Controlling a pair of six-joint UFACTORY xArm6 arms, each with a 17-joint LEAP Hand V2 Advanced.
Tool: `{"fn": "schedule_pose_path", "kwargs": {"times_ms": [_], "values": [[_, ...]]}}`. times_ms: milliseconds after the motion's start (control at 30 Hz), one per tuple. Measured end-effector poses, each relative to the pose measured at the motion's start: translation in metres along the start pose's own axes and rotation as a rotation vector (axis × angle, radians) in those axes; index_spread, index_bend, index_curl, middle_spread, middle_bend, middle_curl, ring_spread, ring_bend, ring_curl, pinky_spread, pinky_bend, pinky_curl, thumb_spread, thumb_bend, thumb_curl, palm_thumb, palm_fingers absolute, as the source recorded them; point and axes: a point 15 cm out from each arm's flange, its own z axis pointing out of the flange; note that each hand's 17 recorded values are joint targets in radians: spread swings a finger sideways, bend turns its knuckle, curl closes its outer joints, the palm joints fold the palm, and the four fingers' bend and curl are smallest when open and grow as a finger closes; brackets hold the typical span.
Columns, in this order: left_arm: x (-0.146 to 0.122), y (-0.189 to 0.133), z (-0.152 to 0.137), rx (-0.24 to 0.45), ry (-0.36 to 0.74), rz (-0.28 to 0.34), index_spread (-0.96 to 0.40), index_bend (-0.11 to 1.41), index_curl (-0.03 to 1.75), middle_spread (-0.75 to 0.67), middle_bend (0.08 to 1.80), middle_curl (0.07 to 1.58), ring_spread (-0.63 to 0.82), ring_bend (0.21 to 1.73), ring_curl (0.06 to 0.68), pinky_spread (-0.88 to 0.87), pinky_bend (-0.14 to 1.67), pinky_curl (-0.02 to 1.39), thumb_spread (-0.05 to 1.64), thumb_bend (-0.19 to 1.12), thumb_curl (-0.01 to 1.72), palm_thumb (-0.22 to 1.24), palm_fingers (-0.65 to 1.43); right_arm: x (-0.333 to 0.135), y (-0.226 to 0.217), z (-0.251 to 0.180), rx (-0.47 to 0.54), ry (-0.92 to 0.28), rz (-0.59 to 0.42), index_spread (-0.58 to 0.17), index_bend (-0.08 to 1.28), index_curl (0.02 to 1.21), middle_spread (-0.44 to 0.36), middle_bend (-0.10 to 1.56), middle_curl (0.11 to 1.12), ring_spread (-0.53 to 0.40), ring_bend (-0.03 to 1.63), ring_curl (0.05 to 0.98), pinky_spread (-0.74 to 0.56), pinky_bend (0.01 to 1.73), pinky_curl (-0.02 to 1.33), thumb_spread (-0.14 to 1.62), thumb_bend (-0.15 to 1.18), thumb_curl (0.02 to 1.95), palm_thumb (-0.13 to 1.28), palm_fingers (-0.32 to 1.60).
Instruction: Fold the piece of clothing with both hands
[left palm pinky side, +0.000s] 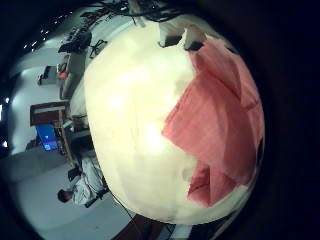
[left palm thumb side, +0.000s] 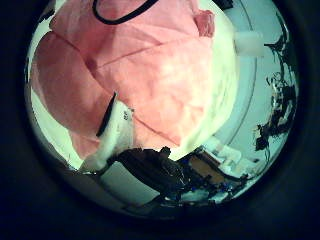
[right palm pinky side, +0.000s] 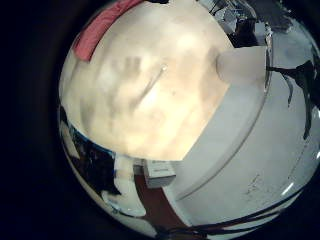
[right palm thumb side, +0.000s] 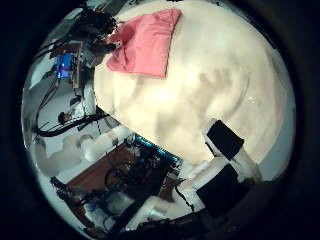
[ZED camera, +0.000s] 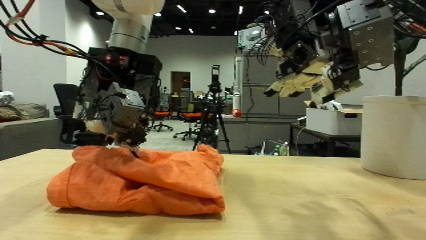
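My left hand (ZED camera: 117, 112) hangs just over the far edge of the orange garment (ZED camera: 140, 181); my fingertips (ZED camera: 132, 140) point down at the cloth and seem to meet its top fold, though I cannot tell whether they pinch it or only touch; from my left palm the garment (left palm thumb side: 140, 70) fills most of what I see, so it lies close beneath me, bunched and creased on the pale wooden table (ZED camera: 320, 205); one of my fingers (left palm thumb side: 112, 117) reaches across the cloth there. My right hand (ZED camera: 320, 62) is lifted high above the table, well apart from the garment, with its fingers loosely spread and nothing in them; beneath that palm lies bare tabletop (right palm pinky side: 150, 90), the garment (right palm thumb side: 145, 42) far off at its edge; a white cylinder (ZED camera: 394, 135) stands on the table below my right hand.
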Motion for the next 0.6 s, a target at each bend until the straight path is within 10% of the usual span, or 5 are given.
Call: {"fn": "schedule_pose_path", "kwargs": {"times_ms": [333,600], "values": [[-0.011,0.039,-0.040,0.119,-0.020,-0.035,0.13,0.16,0.33,0.46,0.15,0.18,0.55,0.42,0.208,0.49,0.34,0.32,1.37,-0.01,0.30,0.54,-0.07,0.003,0.001,0.001,-0.002,0.000,-0.002,-0.420,0.16,0.27,-0.009,0.19,0.33,0.202,0.26,0.261,0.29,0.35,0.32,1.24,-0.01,0.53,1.07,0.05],[0.058,0.099,-0.006,0.016,0.026,0.163,0.13,0.16,0.32,0.41,0.17,0.19,0.53,0.43,0.215,0.48,0.33,0.32,1.35,-0.01,0.29,0.50,-0.04,0.002,0.000,0.001,-0.003,-0.004,-0.008,-0.420,0.16,0.27,-0.015,0.19,0.33,0.202,0.26,0.263,0.29,0.35,0.32,1.24,-0.01,0.53,1.07,0.06]]}}
